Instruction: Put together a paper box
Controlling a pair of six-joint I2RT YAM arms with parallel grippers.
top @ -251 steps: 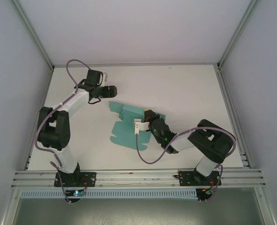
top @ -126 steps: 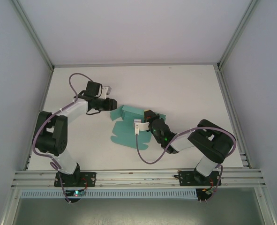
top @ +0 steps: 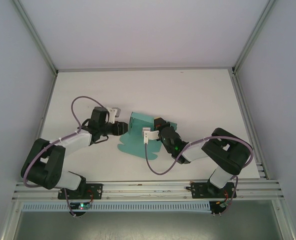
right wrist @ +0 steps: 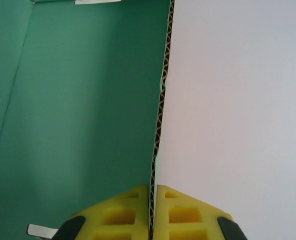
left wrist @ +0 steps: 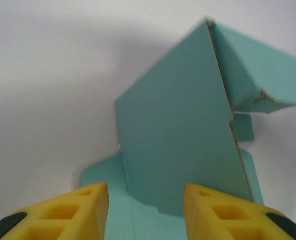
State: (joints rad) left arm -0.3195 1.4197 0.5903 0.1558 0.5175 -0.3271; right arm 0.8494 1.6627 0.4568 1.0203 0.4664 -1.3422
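The paper box [top: 134, 143] is a teal-green card sheet, partly folded, lying mid-table. In the left wrist view one panel of the box [left wrist: 178, 135] stands upright above the flat part, with a folded wall at the upper right. My left gripper [top: 121, 128] is at the sheet's left edge. Its yellow fingers are apart over the flat card [left wrist: 145, 212] and nothing is pinched between them. My right gripper [top: 156, 128] is at the sheet's right side, shut on the raw edge of an upright card wall [right wrist: 77, 110], seen edge-on between the fingertips [right wrist: 153, 197].
The white table [top: 198, 95] stretches bare behind and to the right of the sheet. Metal frame posts and grey walls bound it at the sides. A rail runs along the near edge by the arm bases.
My left arm has swung from the back left down to the sheet's left edge, and its jaws have narrowed. The sheet's back-left flap now stands up. The right gripper has kept its hold.
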